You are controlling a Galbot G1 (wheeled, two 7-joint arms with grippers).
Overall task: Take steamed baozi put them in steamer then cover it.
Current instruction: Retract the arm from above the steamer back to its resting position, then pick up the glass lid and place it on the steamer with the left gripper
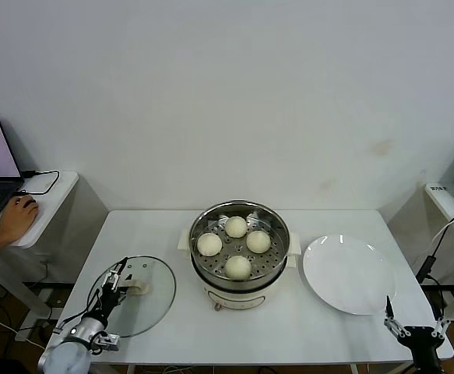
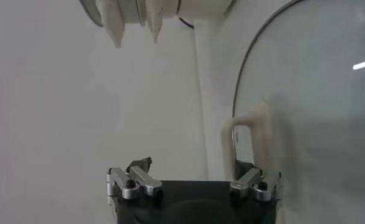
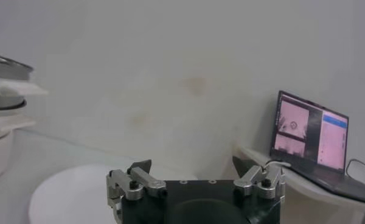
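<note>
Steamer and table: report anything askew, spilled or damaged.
Nothing stands out. Four baozi sit on the tray in the steamer. The cover lies flat at the left end effector; the plate is intact.

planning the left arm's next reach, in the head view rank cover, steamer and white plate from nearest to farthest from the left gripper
1. cover, front left, right at the left gripper.
2. steamer, centre, baozi inside.
3. white plate, far right.

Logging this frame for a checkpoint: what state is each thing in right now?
steamer: uncovered, four buns inside
baozi: all four on the perforated tray
cover: off the pot, flat on the table
plate: empty
left pincer: open, at the cover's handle
right pincer: open, idle beside the plate
</note>
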